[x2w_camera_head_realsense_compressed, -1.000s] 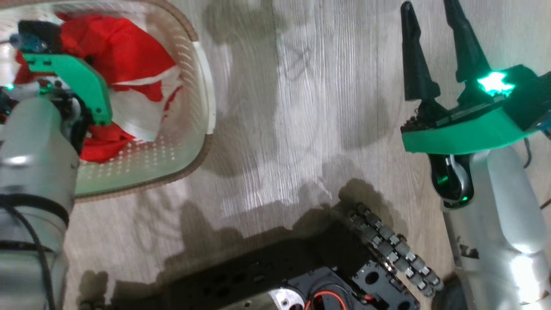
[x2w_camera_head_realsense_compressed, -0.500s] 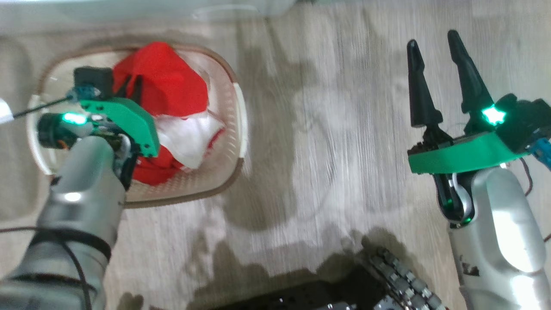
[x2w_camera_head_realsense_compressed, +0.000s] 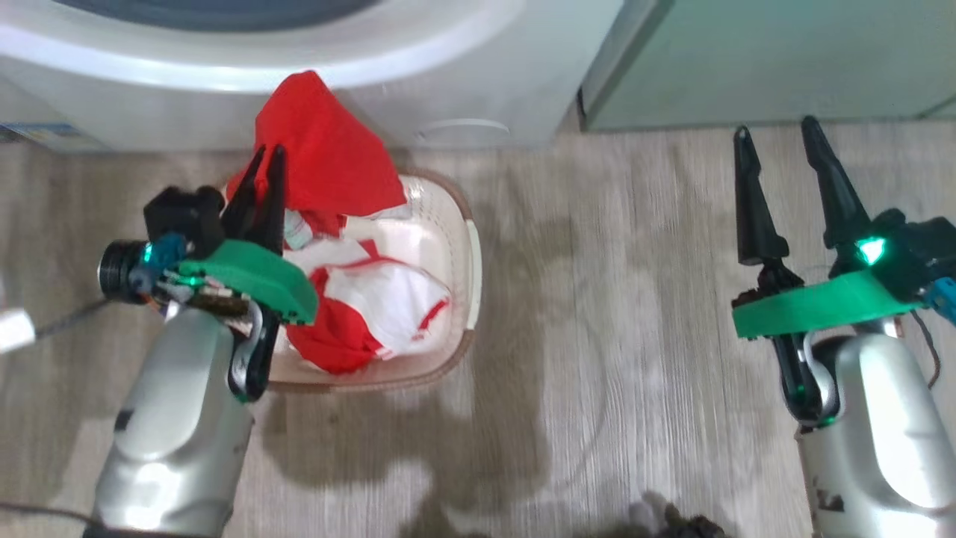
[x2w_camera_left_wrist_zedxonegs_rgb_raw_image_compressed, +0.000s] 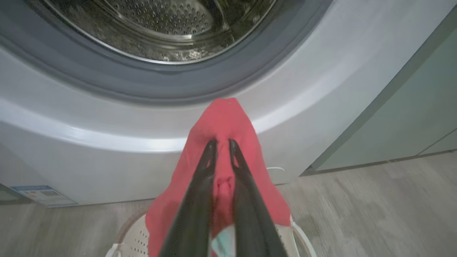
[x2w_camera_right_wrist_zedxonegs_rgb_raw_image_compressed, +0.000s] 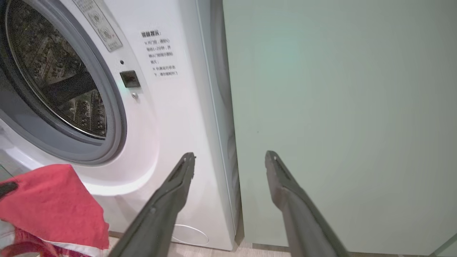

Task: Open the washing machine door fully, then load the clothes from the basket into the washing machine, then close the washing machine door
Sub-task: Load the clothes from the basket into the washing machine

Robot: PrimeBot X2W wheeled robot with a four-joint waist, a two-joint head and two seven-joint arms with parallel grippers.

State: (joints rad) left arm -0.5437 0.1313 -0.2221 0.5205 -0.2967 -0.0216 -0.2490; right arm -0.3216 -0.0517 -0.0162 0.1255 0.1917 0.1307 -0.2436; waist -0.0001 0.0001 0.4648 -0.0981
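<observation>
My left gripper [x2w_camera_head_realsense_compressed: 267, 153] [x2w_camera_left_wrist_zedxonegs_rgb_raw_image_compressed: 222, 141] is shut on the red and white clothes [x2w_camera_head_realsense_compressed: 328, 161] [x2w_camera_left_wrist_zedxonegs_rgb_raw_image_compressed: 223, 121], lifting a red fold up out of the cream basket [x2w_camera_head_realsense_compressed: 461, 254] while the rest still lies inside. The raised fold hangs just below the washing machine [x2w_camera_head_realsense_compressed: 448, 82] [x2w_camera_left_wrist_zedxonegs_rgb_raw_image_compressed: 71, 117], whose steel drum [x2w_camera_left_wrist_zedxonegs_rgb_raw_image_compressed: 160, 25] stands uncovered inside its grey seal. The washing machine door is out of view. Off to the right, above bare floor, my right gripper [x2w_camera_head_realsense_compressed: 780, 134] [x2w_camera_right_wrist_zedxonegs_rgb_raw_image_compressed: 230, 157] is open and holds nothing. In the right wrist view the clothes [x2w_camera_right_wrist_zedxonegs_rgb_raw_image_compressed: 50, 203] show at lower left.
A pale green cabinet [x2w_camera_head_realsense_compressed: 762, 60] [x2w_camera_right_wrist_zedxonegs_rgb_raw_image_compressed: 339, 125] stands right of the machine. The round flap [x2w_camera_head_realsense_compressed: 463, 128] sits low on the machine's front. Wood-look floor [x2w_camera_head_realsense_compressed: 612, 299] lies between my arms. A blue sticker [x2w_camera_left_wrist_zedxonegs_rgb_raw_image_compressed: 43, 194] marks the machine's lower left.
The head camera has tilted up, bringing the machine and cabinet into view. My left gripper has risen from inside the basket, drawing a red fold up with it. The right gripper stays open.
</observation>
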